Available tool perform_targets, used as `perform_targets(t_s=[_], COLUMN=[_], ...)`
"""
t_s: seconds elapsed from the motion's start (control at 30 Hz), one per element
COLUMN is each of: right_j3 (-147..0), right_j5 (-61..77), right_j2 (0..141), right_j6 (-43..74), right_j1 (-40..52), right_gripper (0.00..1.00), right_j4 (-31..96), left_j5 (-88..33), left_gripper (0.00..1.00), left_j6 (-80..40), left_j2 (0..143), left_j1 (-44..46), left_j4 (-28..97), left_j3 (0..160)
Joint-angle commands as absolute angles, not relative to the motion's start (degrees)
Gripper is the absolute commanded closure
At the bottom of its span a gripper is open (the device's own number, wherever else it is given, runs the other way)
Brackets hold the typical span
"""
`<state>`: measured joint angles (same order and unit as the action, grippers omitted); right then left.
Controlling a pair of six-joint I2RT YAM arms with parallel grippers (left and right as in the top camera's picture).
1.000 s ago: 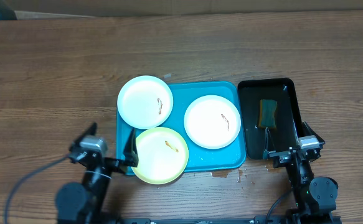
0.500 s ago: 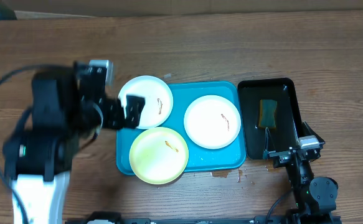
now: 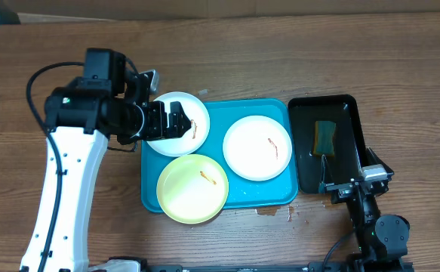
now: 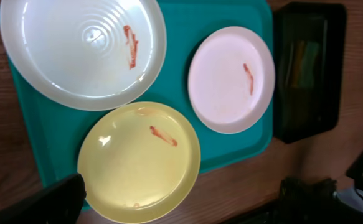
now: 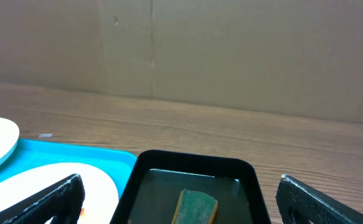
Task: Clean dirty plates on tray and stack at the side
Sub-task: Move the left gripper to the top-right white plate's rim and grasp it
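Observation:
The turquoise tray [image 3: 238,195] holds three plates, each with a small brown smear. A white plate [image 3: 195,125] lies at its far left corner, overhanging the rim. Another white plate [image 3: 257,147] sits on the right, and a pale yellow plate [image 3: 192,189] at the near left. My left gripper [image 3: 167,121] hovers open above the far-left white plate, holding nothing. Its wrist view looks down on that white plate [image 4: 81,53], the yellow plate [image 4: 137,162] and the right white plate [image 4: 231,78]. My right gripper [image 3: 349,172] rests open and empty at the near end of the black tray.
A glossy black tray [image 3: 348,106] stands right of the turquoise one and holds shallow liquid and a green-and-yellow sponge [image 3: 324,136]. The right wrist view shows the sponge [image 5: 197,208] between the fingers' line. Small wet spots [image 3: 276,211] lie on the wood in front of the tray.
My left arm has moved away from beside the yellow plate and swung over the far-left white plate. The right arm and the plates have not moved.

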<state>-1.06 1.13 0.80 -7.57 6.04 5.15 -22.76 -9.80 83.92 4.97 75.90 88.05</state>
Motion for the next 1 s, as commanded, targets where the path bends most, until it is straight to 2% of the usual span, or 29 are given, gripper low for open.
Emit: perform_targets(t_s=[0.0,0.13,0.3,0.53,0.63,0.8,0.97], right_j3=[-0.45,-0.45,-0.45,-0.49,-1.67,-15.81,-41.21], right_j5=[1.17,1.17,1.17,1.02,1.52,-0.3,1.89], right_j2=[0.16,0.16,0.16,0.16,0.16,2.85,20.18], right_j6=[-7.94,-7.94,-7.94,-7.64,-2.85,3.14,3.27], right_j1=[5.91,5.91,5.91,5.89,5.91,5.91,5.91], right_gripper=[0.0,0.0,0.0,0.0,0.0,0.0,0.0], right_j4=[4.82,4.82,4.82,2.2,-0.3,11.22,26.7], left_j5=[-14.41,-14.22,-12.45,-12.49,-12.47,-12.43,-10.33], left_gripper=[0.0,0.0,0.05,0.03,0.02,0.0,0.0], left_j6=[-11.86,-12.49,-14.9,-15.46,-15.46,-19.94,-23.77], left_j2=[83.94,83.94,84.01,83.99,84.01,84.01,84.31], left_j1=[7.55,9.74,13.61,17.08,17.39,17.41,19.44], left_j4=[76.82,76.73,75.53,74.81,74.67,72.95,70.32], left_j3=[89.1,89.03,87.5,86.3,86.3,86.3,86.28])
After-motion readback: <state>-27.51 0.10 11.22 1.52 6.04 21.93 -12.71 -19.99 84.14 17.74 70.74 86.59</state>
